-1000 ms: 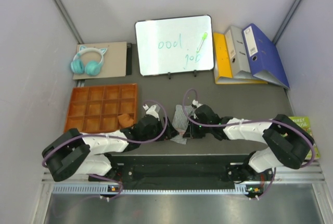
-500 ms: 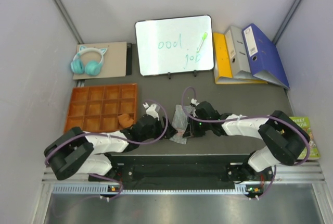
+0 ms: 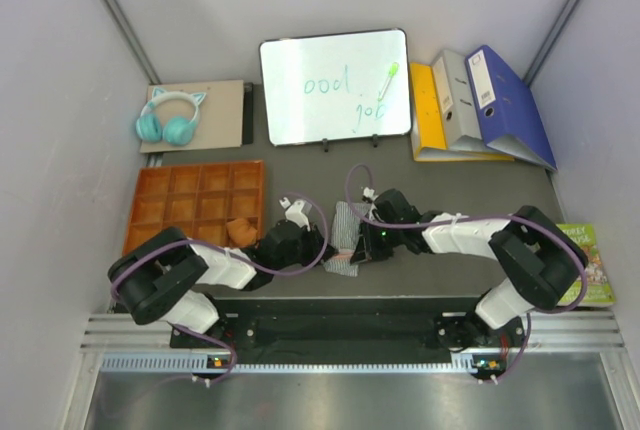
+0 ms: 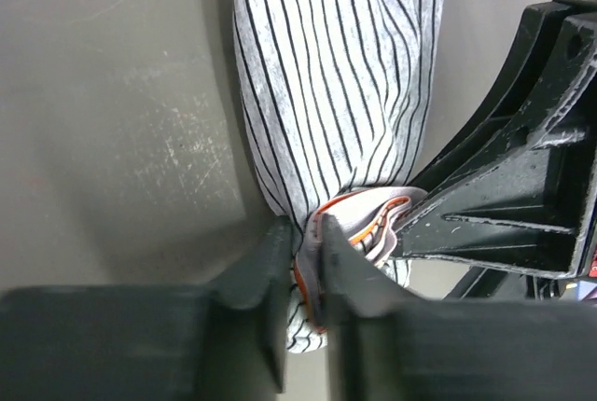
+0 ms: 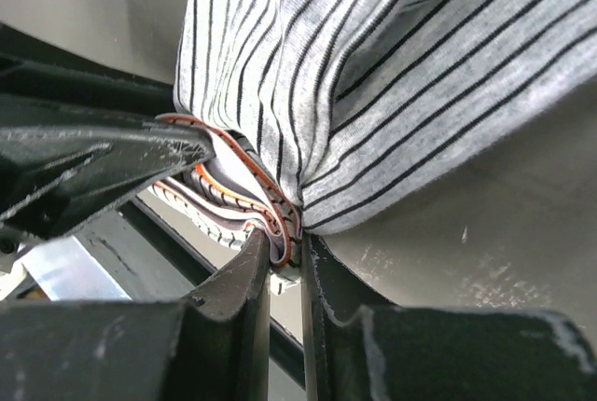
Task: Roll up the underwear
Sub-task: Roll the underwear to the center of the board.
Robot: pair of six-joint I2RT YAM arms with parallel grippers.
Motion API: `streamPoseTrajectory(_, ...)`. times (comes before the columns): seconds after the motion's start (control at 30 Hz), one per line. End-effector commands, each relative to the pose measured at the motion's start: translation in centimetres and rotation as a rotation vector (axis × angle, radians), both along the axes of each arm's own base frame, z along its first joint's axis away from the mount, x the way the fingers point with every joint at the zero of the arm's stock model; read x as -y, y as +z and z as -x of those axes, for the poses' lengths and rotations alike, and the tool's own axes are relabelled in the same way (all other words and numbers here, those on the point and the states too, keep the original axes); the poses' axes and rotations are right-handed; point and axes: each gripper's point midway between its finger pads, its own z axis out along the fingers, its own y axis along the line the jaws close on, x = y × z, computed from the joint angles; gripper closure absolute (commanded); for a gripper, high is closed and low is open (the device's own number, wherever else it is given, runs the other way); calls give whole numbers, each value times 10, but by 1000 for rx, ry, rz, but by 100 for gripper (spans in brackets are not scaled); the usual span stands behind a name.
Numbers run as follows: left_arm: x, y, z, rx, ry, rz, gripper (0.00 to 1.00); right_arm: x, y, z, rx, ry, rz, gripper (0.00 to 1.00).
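Just right of the orange compartment tray, my left gripper pinches the striped boxer shorts at their banded edge. My right gripper clamps that same edge. I should turn both wrists together, rolling tight and even.

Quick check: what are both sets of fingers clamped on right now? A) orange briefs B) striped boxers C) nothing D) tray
B: the left fingers and right fingers each pinch the waistband end of the boxers.
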Motion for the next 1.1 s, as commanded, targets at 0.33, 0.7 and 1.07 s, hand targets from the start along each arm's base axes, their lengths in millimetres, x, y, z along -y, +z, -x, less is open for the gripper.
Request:
streamPoseTrajectory(0.33,-29,-64,54,-372,-114,-283,100,48,57,-29,273,60,252,26)
streamPoseTrajectory(0.7,-39,-67,84,-571,-186,-283,100,21,113,22,753,284,111,24)
streamPoseTrajectory(1.07,-61,-67,96,-714,-261,-316,100,-34,85,62,1041,557,234,34)
